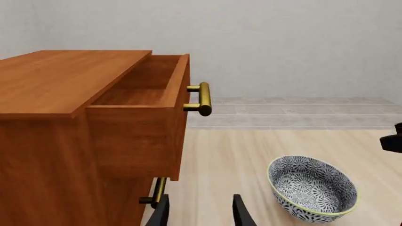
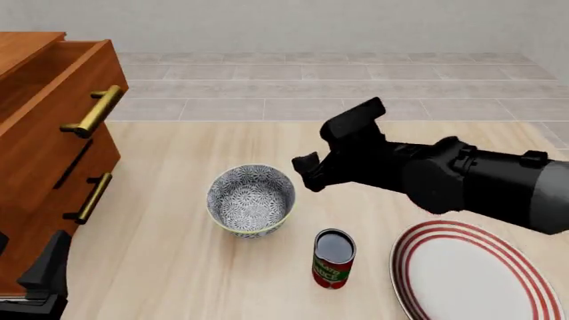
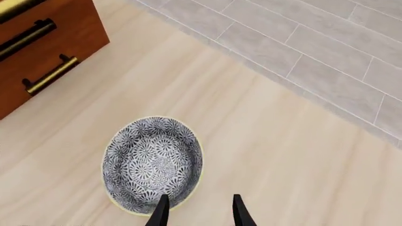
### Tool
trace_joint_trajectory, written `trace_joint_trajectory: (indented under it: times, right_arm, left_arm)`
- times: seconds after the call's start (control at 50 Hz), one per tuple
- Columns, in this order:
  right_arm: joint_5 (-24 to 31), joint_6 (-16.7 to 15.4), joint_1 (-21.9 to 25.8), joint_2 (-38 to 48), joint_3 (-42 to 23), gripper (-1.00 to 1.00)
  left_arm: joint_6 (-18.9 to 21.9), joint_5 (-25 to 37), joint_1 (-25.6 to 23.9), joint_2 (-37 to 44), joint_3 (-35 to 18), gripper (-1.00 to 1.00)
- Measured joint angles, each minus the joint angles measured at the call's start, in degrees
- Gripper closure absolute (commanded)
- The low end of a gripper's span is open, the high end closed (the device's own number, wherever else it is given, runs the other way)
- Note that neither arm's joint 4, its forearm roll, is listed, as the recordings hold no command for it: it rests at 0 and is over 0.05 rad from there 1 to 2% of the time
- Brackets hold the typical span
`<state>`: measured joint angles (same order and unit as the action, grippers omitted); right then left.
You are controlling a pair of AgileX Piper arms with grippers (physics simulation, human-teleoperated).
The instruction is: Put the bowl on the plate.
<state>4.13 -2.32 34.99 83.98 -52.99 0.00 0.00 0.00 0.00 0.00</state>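
Note:
The bowl [image 2: 252, 200], blue-grey and white floral with a pale rim, stands upright on the wooden table, left of centre. It also shows in the wrist views as the bowl [image 3: 154, 165] and the bowl [image 1: 312, 188]. The plate [image 2: 471, 277], white with red rings, lies at the front right, partly cut off by the frame edge. My right gripper [image 2: 308, 172] hovers just right of the bowl and above its rim. In its wrist view the right gripper [image 3: 199, 214] is open and holds nothing. My left gripper [image 1: 199, 214] is open and empty, low at the front left beside the cabinet.
A wooden cabinet [image 2: 44, 133] with brass handles fills the left side; its top drawer [image 1: 148, 101] is pulled out. A red-labelled can [image 2: 334, 259] stands upright between bowl and plate. Grey tiled floor lies beyond the table's far edge.

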Motion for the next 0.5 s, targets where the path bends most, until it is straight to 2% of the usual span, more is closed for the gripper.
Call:
trace_joint_trajectory:
  times: [0.5]
  right_arm:
    - [4.93,0.22,0.25,9.66,-7.83,-1.0]
  left_arm:
    - [0.0,0.0,0.0,0.0,0.0,-1.0]
